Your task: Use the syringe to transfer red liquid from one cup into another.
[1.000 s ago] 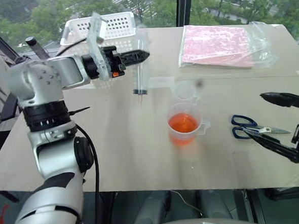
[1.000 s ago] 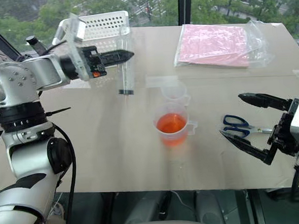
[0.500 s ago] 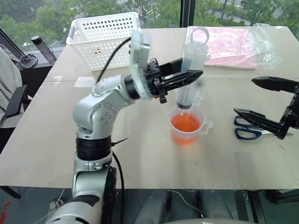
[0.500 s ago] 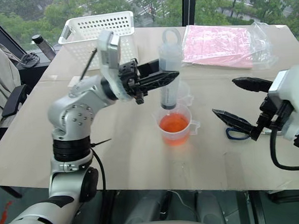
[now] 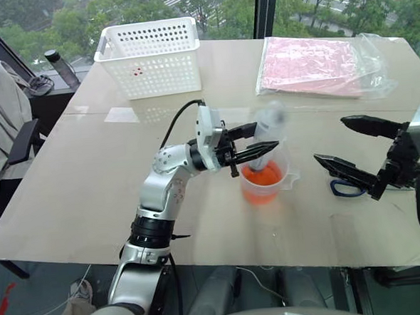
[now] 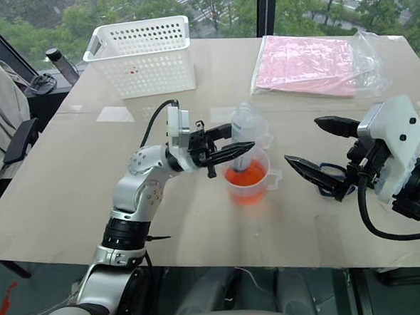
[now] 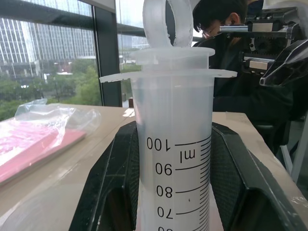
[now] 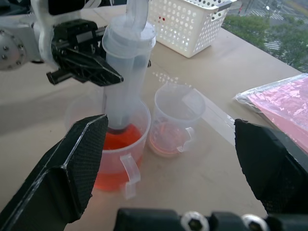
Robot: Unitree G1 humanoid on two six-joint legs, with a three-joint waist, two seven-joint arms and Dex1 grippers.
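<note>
Left pincer clamps syringe upright, long axis vertical, nozzle down in larger cup. Right pincer gapes wide, empty.

The syringe is big and clear, with printed marks up to 100 ml and a ring on the plunger top. It stands upright with its tip down in the red liquid of the bigger cup. The smaller cup stands just beside it, with a little red liquid on its bottom
</note>
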